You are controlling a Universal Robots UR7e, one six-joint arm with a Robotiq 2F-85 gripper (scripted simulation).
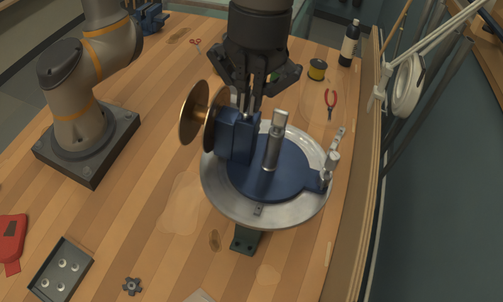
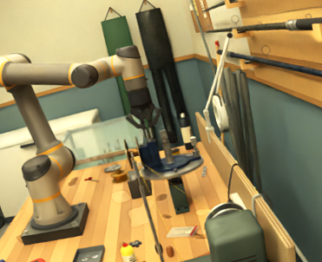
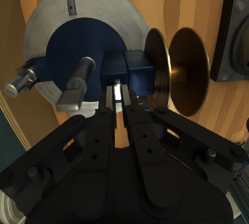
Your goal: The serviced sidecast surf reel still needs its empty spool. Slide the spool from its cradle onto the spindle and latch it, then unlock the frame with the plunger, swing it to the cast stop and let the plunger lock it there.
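The brass spool [image 1: 198,114] [image 3: 173,71] sits on the spindle against the blue frame block [image 1: 236,135] [image 3: 128,71], its two flanges standing upright to the block's side. A small silver latch tab [image 3: 117,89] on top of the block is held in my closed gripper [image 1: 248,108] [image 3: 117,94] [image 2: 147,130]. The blue frame [image 1: 269,168] rests on a round silver base plate [image 1: 265,187]. A steel handle [image 1: 273,144] [image 3: 76,83] rises from the frame. The silver plunger [image 1: 328,168] [image 3: 18,82] stands at the frame's rim, away from my gripper.
A grey tray [image 1: 61,271] with several sockets lies at the bench's near left corner. The arm's base [image 1: 86,146] stands left of the reel. Red pliers [image 1: 330,101], a yellow line spool [image 1: 317,69] and a bottle [image 1: 349,43] lie beyond the reel, near the wooden wall rail on the right.
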